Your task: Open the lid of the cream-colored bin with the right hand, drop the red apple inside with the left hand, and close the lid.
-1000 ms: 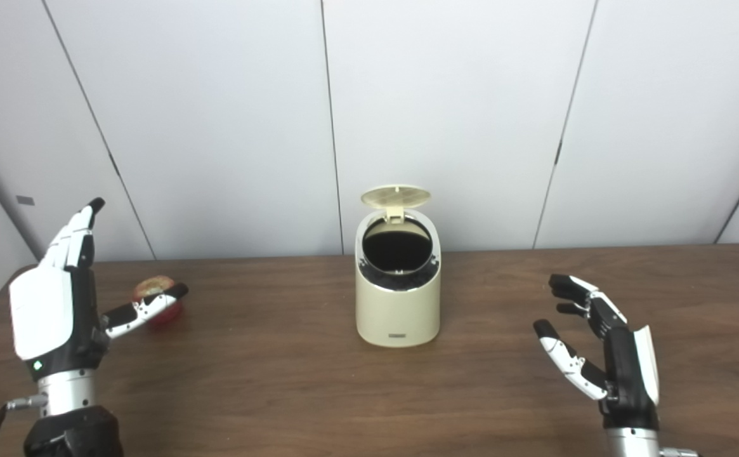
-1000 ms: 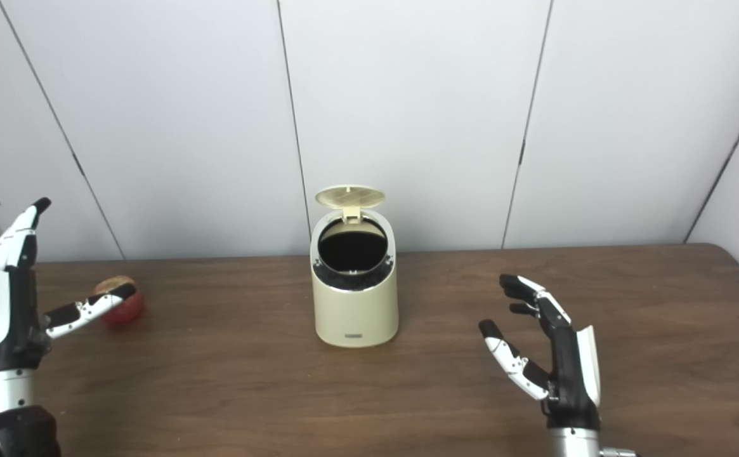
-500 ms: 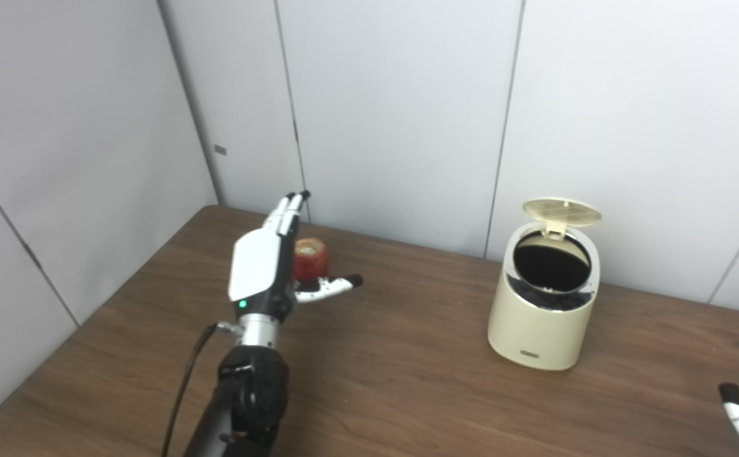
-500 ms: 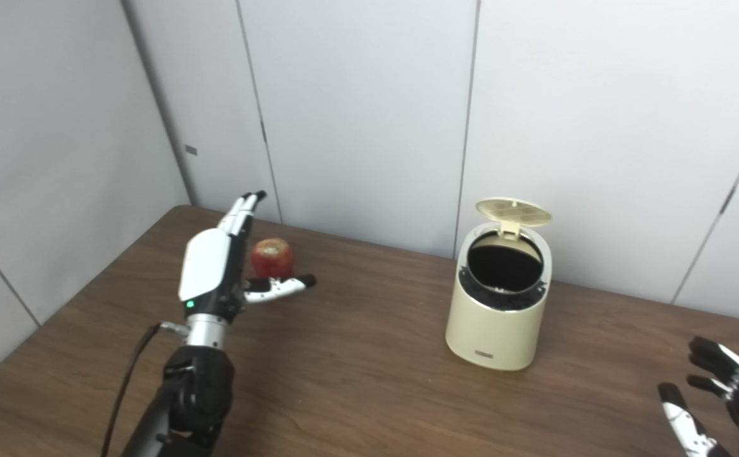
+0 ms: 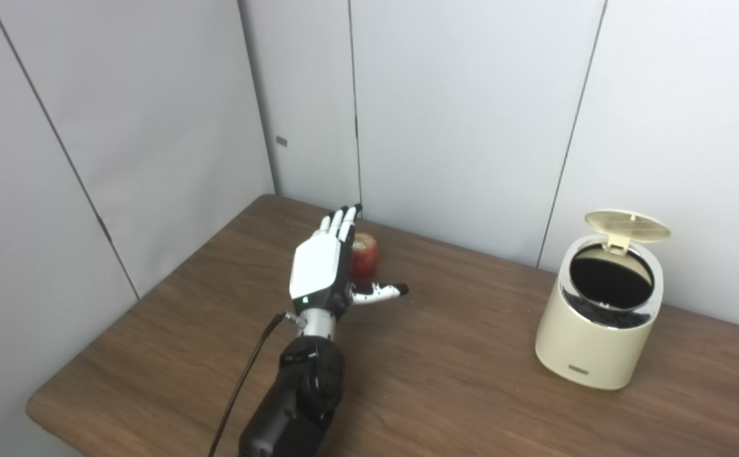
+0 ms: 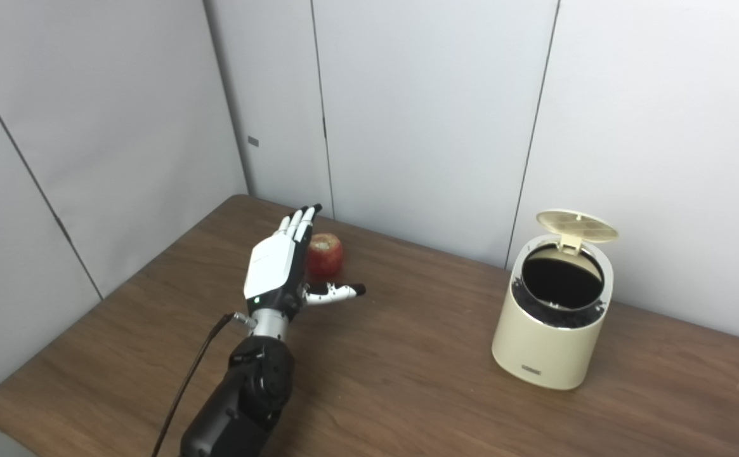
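The red apple sits on the brown table near the back left corner. My left hand is open just in front of it, fingers stretched toward the wall and thumb out to the right; part of the apple is hidden behind the hand. I cannot tell whether the palm touches the fruit. The cream-colored bin stands at the right with its round lid tipped up and its dark inside showing. My right hand is out of view but for its dark fingertips at the right edge of the right eye's view.
Grey wall panels close off the back and left sides of the table. The table's left edge runs diagonally close to my left arm. A black cable hangs along the forearm.
The camera has swung further left, so the bin sits further right in the picture and my right hand has almost dropped out of view. My left hand stays open by the apple.
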Robot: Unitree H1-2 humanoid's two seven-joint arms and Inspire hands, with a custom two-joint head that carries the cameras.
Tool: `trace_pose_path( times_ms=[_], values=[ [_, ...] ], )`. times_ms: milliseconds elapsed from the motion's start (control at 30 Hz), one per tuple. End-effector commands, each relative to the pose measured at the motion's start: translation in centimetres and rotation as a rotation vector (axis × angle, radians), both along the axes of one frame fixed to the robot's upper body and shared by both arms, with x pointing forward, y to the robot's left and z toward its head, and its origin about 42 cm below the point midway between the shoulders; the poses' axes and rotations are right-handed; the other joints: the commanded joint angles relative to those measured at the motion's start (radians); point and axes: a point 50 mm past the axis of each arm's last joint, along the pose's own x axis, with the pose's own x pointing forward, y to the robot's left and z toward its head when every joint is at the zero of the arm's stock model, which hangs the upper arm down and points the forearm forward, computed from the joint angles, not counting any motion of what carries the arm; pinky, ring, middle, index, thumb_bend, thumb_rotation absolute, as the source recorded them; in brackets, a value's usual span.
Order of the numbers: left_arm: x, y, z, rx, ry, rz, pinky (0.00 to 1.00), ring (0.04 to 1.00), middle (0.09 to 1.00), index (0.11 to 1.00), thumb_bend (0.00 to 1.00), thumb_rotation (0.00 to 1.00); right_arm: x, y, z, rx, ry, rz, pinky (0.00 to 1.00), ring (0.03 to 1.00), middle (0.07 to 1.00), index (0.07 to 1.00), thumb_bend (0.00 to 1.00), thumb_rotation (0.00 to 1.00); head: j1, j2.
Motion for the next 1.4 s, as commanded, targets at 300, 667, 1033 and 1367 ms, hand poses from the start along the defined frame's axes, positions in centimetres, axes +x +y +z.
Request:
trace_pose_path(
  times_ms=[300, 667, 1033, 1367],
  values=[
    [2.8, 2.4, 1.6, 0.145, -0.031, 0.110, 0.99, 1.000, 0.987, 0.977, 1.00, 0.35, -0.9, -1.2, -1.6, -0.041, 0.027, -0.008, 0.44, 0.603, 0.651, 0.629, 0.64, 0.82, -0.014, -0.008],
    [4.6, 3.4, 1.1, 0.140, 0.071, 0.136, 0.90, 0.961, 0.945, 0.937, 1.00, 0.33, -1.1, -0.5, -1.4, -0.065, 0.026, 0.012, 0.43, 0.600, 0.646, 0.624, 0.70, 0.86, -0.032, -0.010],
    [6.5, 2.6, 0.8, 0.033, 0.157, 0.086, 0.93, 0.987, 0.962, 0.942, 1.00, 0.32, -0.3, -0.1, -1.9, -0.107, 0.051, 0.002, 0.40, 0.586, 0.639, 0.621, 0.75, 0.90, -0.055, -0.036],
    [8.6, 1.9, 2.3, -0.162, 0.130, 0.073, 0.92, 0.962, 0.961, 0.950, 1.00, 0.32, 0.2, 0.2, -2.4, -0.091, 0.068, 0.000, 0.38, 0.581, 0.634, 0.606, 0.80, 0.91, -0.068, -0.058]
  ],
)
